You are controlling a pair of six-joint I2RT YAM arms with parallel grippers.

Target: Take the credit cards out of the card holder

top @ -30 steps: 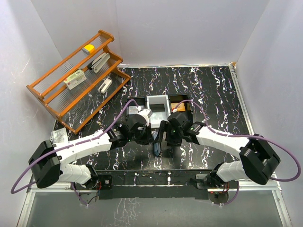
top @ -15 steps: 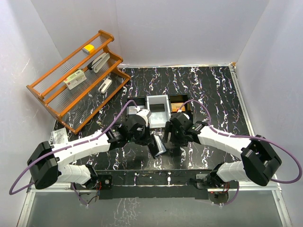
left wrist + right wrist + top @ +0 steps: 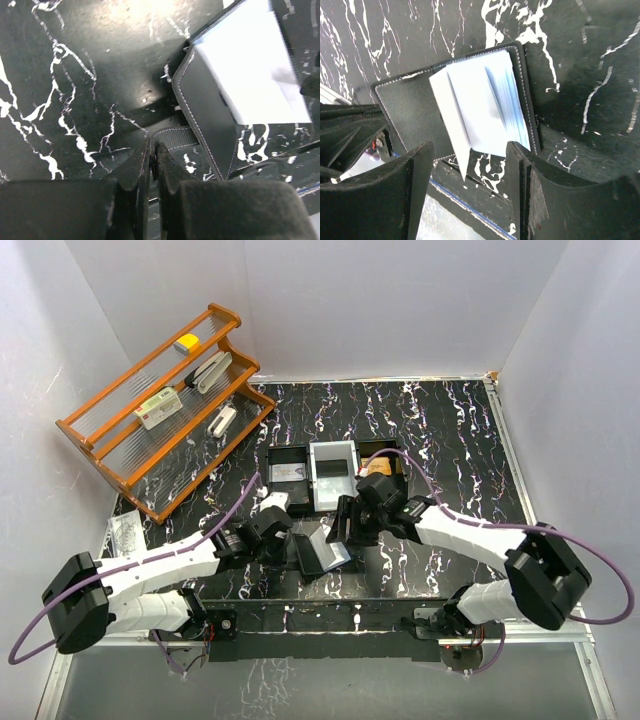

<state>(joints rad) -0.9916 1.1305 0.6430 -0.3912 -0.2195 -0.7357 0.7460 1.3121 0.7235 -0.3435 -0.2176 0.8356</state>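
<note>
— while the card holder (image 3: 322,552) lies open on the black marbled table (image 3: 450,430), where exactly does it sit?
— centre of the table toward the near edge, between the two grippers, on the near side of the black three-compartment tray (image 3: 272,452) and apart from it. one half shows black stitched leather, the other pale blue-grey pockets (image 3: 485,100), fanned upward.
— left gripper (image 3: 291,542)?
— jaws pressed together. wrist view: tips low over the table, just beside the holder's stitched black half. whether they touch it, cannot tell.
— right gripper (image 3: 345,528)?
— fingers (image 3: 417,170) spread apart, hanging above the fanned pockets, one finger to each side of them in the wrist view. not clamped on the holder.
— cards?
— pocket contents washed out pale, cannot tell.
</note>
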